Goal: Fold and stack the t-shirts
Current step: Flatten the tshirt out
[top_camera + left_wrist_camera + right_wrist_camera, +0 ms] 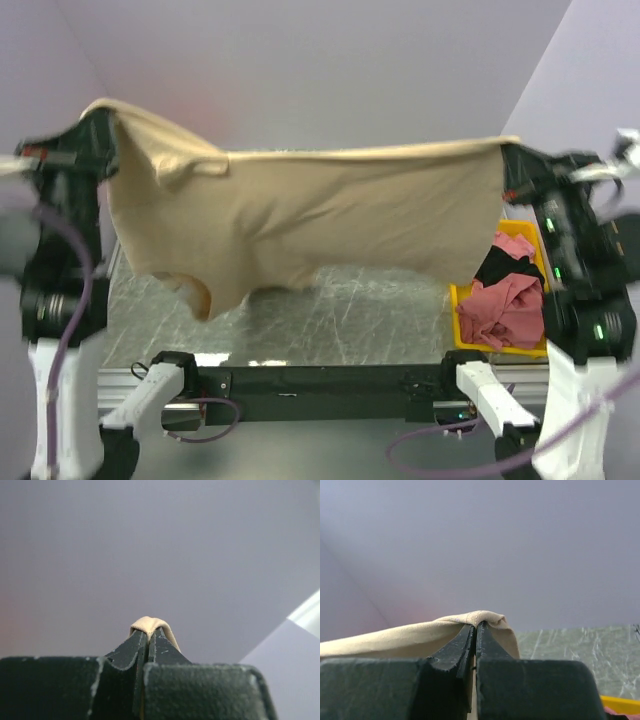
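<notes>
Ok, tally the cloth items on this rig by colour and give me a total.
tan t-shirt: 1
dusty pink cloth, in the yellow tray: 1
black cloth, in the tray: 1
bright pink cloth, in the tray: 1
Total: 4, though the two piled pinks may be one garment.

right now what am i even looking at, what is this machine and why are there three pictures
A left arm and a right arm, both robotic, stand at the near edge of a table. The wide picture comes from a camera above and behind them; the two close-ups come from cameras on their wrists. The left gripper and the right gripper are each shut on an edge of a tan shirt, which hangs stretched between them above the table. At the right, a yellow tray holds a pink shirt and a dark shirt.
</notes>
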Robot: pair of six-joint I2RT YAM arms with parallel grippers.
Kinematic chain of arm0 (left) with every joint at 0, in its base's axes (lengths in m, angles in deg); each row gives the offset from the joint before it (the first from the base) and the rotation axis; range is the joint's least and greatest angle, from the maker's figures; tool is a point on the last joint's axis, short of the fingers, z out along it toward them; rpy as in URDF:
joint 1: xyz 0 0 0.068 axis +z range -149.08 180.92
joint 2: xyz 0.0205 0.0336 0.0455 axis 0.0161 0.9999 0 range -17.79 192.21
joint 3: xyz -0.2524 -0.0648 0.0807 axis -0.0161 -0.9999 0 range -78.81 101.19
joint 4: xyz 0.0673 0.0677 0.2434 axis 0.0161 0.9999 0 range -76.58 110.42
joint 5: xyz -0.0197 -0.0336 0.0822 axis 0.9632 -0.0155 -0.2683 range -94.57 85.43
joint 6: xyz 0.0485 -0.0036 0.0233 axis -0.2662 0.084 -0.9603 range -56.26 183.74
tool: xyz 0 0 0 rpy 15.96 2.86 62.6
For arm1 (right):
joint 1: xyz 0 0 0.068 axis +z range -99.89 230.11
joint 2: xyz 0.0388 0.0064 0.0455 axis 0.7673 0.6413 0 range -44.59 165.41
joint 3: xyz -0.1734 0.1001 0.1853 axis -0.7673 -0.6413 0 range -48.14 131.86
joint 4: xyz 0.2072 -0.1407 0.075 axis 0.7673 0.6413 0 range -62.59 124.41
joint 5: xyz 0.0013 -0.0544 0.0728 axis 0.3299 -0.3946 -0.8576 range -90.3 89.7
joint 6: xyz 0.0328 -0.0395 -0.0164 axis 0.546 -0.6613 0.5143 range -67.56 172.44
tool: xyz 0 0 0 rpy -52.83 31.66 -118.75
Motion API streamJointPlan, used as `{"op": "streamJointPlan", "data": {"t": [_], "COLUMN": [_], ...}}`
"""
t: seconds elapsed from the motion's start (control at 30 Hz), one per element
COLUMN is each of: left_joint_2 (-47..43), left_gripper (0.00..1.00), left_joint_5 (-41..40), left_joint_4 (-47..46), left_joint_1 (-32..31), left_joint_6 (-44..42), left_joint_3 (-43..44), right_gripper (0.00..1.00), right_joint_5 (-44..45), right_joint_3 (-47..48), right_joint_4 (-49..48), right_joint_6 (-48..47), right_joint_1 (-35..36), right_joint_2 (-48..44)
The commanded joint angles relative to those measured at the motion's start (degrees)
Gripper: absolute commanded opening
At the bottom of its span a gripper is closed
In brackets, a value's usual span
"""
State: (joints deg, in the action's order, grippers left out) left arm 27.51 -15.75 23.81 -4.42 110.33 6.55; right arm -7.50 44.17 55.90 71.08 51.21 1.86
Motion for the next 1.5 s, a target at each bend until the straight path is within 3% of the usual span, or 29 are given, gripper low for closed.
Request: {"op": "streamJointPlan", "data": {"t": [0.0,0.17,0.23,0.33,0.47,0.53,0.7,0.83,0.93,0.97,1.17,1.33,1.47], "left_joint_2": [13.82,34.74,42.28,51.86,60.51,60.62,51.75,42.18,33.94,31.8,17.03,11.39,11.83], "left_gripper": [0.01,0.01,0.01,0.01,0.0,0.0,0.0,0.0,0.0,0.0,0.0,0.01,0.0], "left_joint_5": [-3.41,2.81,9.4,13.63,20.57,21.63,18.83,19.79,20.49,19.89,20.49,19.0,22.69], "left_joint_4": [-0.9,-6.68,-9.16,-5.39,-0.38,-3.07,-7.05,-7.85,-9.95,-11.78,-13.48,-10.57,-8.74], "left_joint_1": [-0.02,1.56,3.22,4.64,5.17,5.17,6.66,6.75,6.66,6.66,6.31,6.05,5.7], "left_joint_6": [-4.91,-8.17,-8.27,-8.01,-4.23,-2.74,-4.48,-6.77,-7.13,-7.04,-0.82,2.01,5.43], "left_joint_3": [4.97,15.07,19.73,33.96,55.54,57.63,47.38,34.9,17.26,7.29,-28.69,-47.17,-55.03], "right_gripper": [0.0,0.0,0.0,0.0,0.0,0.0,0.0,0.0,0.0,0.0,0.0,0.0,0.0], "right_joint_5": [-0.27,-1.67,-1.59,-1.24,-1.41,-1.41,-1.94,-2.72,-4.83,-5.36,-8.52,-9.85,-4.78], "right_joint_3": [0.23,4.36,9.97,20.51,34.49,39.51,37.51,25.76,11.0,3.74,-19.32,-30.51,-36.49], "right_joint_4": [-2.02,-7.3,-8.71,-7.93,-5.12,-5.9,-6.52,-7.04,-10.82,-11.78,-17.59,-18.47,-14.98], "right_joint_6": [-2.19,-5.09,-6.58,-8.26,-8.53,-7.39,-7.81,-9.14,-9.14,-9.23,-8.35,-4.31,1.29], "right_joint_1": [-0.31,-0.4,-0.31,-0.4,-0.49,-0.49,-0.49,-0.49,-0.58,-0.49,-0.49,-0.49,-0.49], "right_joint_2": [11.62,27.08,34.18,42.54,49.42,50.57,47.59,40.93,35.48,34.07,29.31,32.02,35.36]}}
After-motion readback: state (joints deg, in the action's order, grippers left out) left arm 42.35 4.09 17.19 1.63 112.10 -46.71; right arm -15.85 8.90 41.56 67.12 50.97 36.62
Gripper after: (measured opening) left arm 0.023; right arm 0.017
